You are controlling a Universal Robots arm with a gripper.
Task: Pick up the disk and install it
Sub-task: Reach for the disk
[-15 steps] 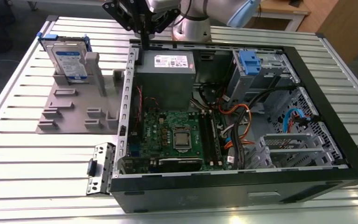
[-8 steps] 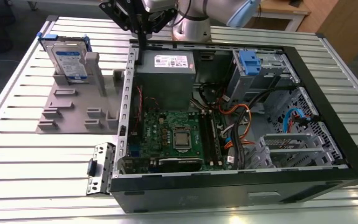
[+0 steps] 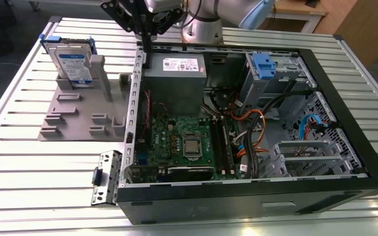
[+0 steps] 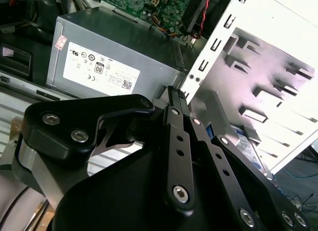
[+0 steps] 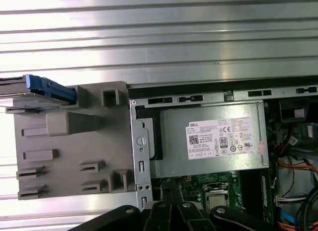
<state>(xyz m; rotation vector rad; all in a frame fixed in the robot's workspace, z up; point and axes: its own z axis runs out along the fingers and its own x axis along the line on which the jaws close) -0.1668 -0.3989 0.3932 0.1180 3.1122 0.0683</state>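
The disk (image 3: 73, 64) stands upright in a grey fixture (image 3: 77, 118) on the slatted tabletop (image 3: 31, 162), to the exterior view's left of the open computer case (image 3: 346, 162). The pincer (image 3: 147, 48) hangs over the case wall nearest the fixture, beside the grey power supply (image 3: 174, 83), its fingers together and holding nothing.

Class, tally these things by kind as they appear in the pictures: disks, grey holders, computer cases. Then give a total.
Disk: 1
Grey holder: 1
Computer case: 1
Total: 3
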